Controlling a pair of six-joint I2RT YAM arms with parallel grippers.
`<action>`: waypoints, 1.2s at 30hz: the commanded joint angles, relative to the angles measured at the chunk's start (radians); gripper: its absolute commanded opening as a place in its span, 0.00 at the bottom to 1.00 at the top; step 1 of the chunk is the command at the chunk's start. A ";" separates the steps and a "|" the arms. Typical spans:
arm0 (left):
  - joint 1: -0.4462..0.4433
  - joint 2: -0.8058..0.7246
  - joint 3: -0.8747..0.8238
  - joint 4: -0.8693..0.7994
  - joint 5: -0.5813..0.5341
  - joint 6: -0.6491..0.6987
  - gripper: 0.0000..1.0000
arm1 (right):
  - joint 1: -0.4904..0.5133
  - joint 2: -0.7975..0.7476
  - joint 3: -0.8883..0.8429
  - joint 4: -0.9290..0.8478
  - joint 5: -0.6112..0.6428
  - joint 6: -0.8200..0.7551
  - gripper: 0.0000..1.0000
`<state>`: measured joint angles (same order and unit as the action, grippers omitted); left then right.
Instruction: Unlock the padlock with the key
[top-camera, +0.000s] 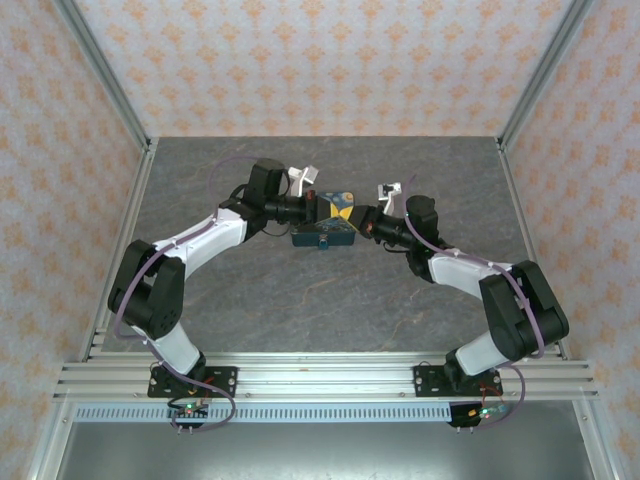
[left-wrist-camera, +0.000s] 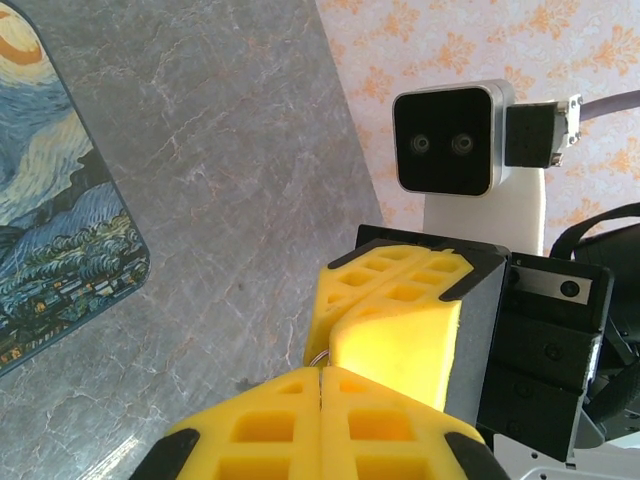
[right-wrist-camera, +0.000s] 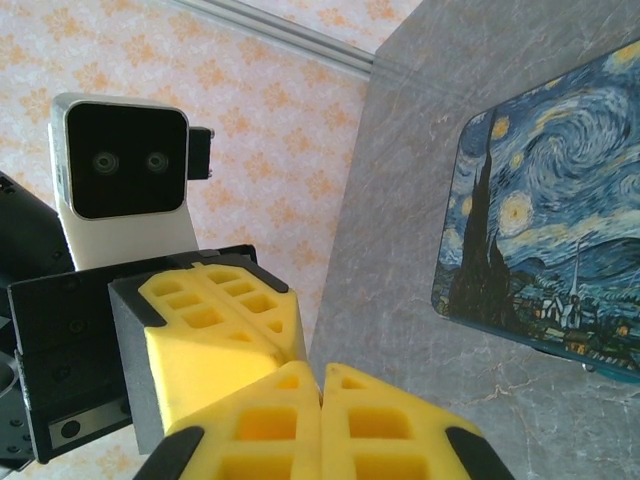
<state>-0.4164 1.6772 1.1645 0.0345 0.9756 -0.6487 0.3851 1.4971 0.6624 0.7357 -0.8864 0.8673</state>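
Note:
My left gripper (top-camera: 335, 211) and right gripper (top-camera: 357, 217) meet tip to tip above the table's middle. In the left wrist view my left gripper (left-wrist-camera: 322, 372) is shut, its yellow fingers pressed together. The right gripper's shut fingers (left-wrist-camera: 400, 300) touch its tip. A thin metal ring (left-wrist-camera: 322, 355) peeks out where the tips meet; I cannot tell which gripper holds it. In the right wrist view my right gripper (right-wrist-camera: 321, 370) is shut too, against the left gripper's fingers (right-wrist-camera: 215, 320). The padlock and the key blade are hidden.
A teal box with a Starry Night lid (top-camera: 325, 238) lies on the grey marble table (top-camera: 250, 290) just under and beside the grippers; the box (left-wrist-camera: 50, 200) fills the left wrist view's left side, and the box (right-wrist-camera: 540, 220) lies at the right in the right wrist view. Patterned walls enclose the table.

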 joint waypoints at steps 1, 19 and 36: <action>0.000 0.005 0.034 0.025 -0.013 -0.028 0.00 | 0.000 -0.017 -0.019 0.031 0.023 -0.010 0.00; 0.032 -0.114 -0.078 0.010 -0.274 -0.823 0.62 | 0.229 -0.322 0.009 -0.481 0.700 -0.542 0.00; -0.087 -0.075 -0.070 -0.006 -0.336 -0.931 0.51 | 0.365 -0.282 0.058 -0.450 0.899 -0.675 0.00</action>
<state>-0.4919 1.5906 1.0863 0.0154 0.6662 -1.5486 0.7422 1.2041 0.6876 0.2615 -0.0177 0.2192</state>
